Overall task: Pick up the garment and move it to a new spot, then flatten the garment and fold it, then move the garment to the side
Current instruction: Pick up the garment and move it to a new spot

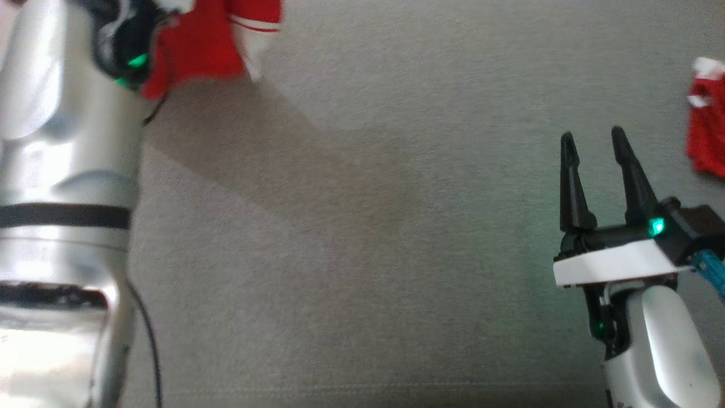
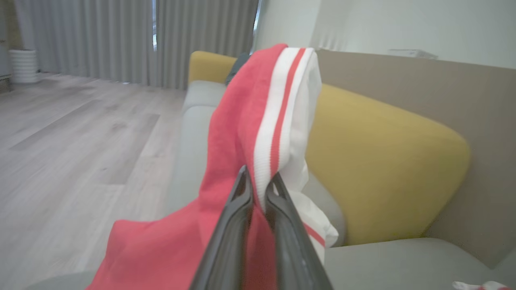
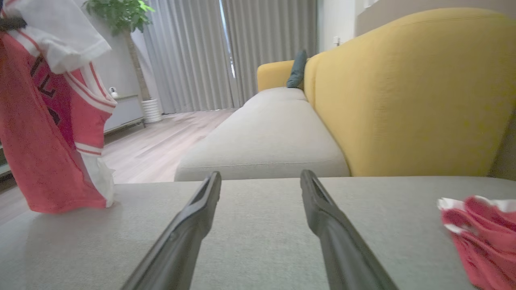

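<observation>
Because the red, white-sleeved fabric basketball jersey must reach a new spot, the left gripper pinches its striped trim, dangling it over the left side of the grey upholstered cushion, while the right gripper stands wide and empty.

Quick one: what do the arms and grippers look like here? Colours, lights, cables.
Arms are glossy silver; the left arm has a black band and a thin black cable alongside. The right gripper has two long tapered black fingers, a white plate at the wrist, a green light and a blue fitting. The left gripper has matching dark fingers.
</observation>
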Robot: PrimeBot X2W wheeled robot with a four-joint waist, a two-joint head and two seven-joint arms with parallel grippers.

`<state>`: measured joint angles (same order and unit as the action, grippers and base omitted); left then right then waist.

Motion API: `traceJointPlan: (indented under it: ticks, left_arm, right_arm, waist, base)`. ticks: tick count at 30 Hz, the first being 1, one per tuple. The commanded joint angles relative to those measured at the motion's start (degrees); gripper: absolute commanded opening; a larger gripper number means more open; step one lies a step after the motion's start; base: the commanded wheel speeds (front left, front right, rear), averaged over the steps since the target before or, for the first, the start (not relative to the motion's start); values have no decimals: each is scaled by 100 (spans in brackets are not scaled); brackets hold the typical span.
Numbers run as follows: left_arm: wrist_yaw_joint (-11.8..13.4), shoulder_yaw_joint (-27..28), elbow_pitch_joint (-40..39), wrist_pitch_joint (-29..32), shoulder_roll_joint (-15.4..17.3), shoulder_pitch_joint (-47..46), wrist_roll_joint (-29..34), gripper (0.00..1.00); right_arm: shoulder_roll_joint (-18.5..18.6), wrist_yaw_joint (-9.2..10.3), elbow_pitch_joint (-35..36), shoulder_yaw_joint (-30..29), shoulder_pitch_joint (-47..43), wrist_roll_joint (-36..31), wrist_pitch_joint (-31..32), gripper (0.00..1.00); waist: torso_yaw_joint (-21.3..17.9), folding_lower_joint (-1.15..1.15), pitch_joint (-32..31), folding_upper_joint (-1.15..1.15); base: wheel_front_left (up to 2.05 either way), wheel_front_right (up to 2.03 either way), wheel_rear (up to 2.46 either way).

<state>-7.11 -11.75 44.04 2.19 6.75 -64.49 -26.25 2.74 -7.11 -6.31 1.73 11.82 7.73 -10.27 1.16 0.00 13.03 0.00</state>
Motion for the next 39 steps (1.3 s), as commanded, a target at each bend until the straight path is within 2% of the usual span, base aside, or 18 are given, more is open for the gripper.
traceJointPlan:
  ticks: [1,4,7,12,16,23,27,36,37,39]
  left_arm:
    - [-33,63,-269,16,146,-411,-19,0]
    - [-22,-42,-643,171,-98,-495,-166,0]
    - [115,-104,-1007,303,-287,-566,-398,0]
    - [553,-331,-1460,351,-379,-414,-790,0]
    - [933,-391,-1429,237,-384,102,-1006,0]
    - [1364,-27,-824,-207,-311,1482,-1270,0]
    - [1417,77,-563,-724,-311,2159,-1339,0]
    - [1570,47,-425,-1374,-366,2812,-1461,0]
    - [1574,10,-416,-1422,-367,2841,-1420,2]
    - [1562,-49,-390,-1497,-368,2905,-1351,29]
  right_arm:
    - [14,-37,170,117,47,36,-59,100]
    - [14,-37,38,135,0,157,-146,100]
    - [14,-37,-70,176,-40,267,-217,100]
    - [14,-37,-203,265,-34,403,-317,100]
    - [14,-37,-292,287,-32,455,-379,100]
    - [14,-37,-400,302,-35,490,-437,100]
    - [14,-37,-439,313,-10,441,-453,100]
    - [14,-37,-494,322,-28,335,-455,100]
    - [14,-37,-496,319,-27,323,-448,100]
    - [14,-37,-494,304,-37,290,-431,100]
  waist:
    - [-302,0,-278,0]
    - [-540,0,-382,0]
    - [-754,0,-399,0]
    - [-1013,0,-299,0]
    - [-1099,0,-209,0]
    - [-1020,0,-114,0]
    - [-851,0,-103,0]
    - [-551,0,-201,0]
    - [-527,0,-212,0]
    - [-472,0,-248,0]
  base:
    - [0,0,0]
    - [0,0,0]
    - [0,0,0]
    - [0,0,0]
    - [0,0,0]
    - [0,0,0]
    - [0,0,0]
    - [0,0,0]
    - [0,0,0]
    - [0,0,0]
